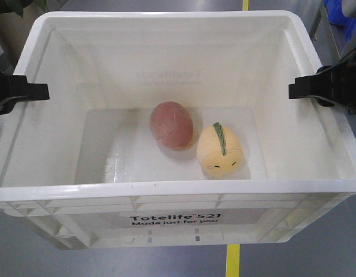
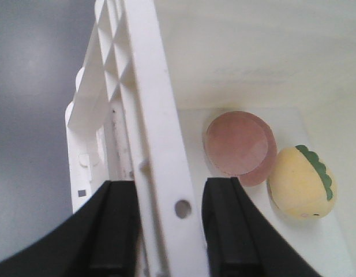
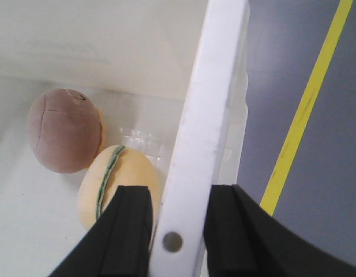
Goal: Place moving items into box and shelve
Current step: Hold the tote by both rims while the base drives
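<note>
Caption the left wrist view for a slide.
Left gripper clamped on the ribbed rim of the large white plastic tote; reddish-brown plush egg and yellow, green-ridged plush egg rest inside.

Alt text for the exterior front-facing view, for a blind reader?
A white Totelife tote holds a reddish-brown plush egg and a yellow plush egg side by side. The left tool and right tool grip its side rims.

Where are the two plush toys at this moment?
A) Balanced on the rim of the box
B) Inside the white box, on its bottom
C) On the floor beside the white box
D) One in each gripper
B: the reddish-brown toy and the yellow toy lie on the bottom of the white box, while the left gripper and the right gripper clamp only its side rims.
</note>
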### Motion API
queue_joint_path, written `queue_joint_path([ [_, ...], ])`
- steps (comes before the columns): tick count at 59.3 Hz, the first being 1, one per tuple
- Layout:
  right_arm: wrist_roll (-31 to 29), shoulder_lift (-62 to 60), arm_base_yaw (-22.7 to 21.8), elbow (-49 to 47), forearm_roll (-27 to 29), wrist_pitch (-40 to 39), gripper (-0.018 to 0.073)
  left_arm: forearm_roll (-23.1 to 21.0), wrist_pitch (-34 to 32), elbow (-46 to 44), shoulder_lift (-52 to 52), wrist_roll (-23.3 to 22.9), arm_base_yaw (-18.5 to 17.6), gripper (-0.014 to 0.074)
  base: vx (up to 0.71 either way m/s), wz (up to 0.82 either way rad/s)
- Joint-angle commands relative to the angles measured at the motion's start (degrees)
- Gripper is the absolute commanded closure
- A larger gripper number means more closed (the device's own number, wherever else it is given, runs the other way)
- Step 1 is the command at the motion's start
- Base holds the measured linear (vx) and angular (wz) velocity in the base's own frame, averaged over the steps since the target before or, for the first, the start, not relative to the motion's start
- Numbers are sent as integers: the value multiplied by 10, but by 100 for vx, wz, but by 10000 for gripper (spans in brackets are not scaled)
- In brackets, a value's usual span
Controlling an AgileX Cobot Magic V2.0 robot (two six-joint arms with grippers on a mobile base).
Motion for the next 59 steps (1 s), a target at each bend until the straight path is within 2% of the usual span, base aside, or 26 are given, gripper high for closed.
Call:
queue_joint_path([
  [1, -9, -16, 0, -25, 42, -66, 564, -47, -71, -26, -16, 5, -5, 600, 40, -12],
  [59, -9, -16, 0, -25, 42, -66, 564, -47, -71, -26, -16, 5, -5, 600, 43, -11],
])
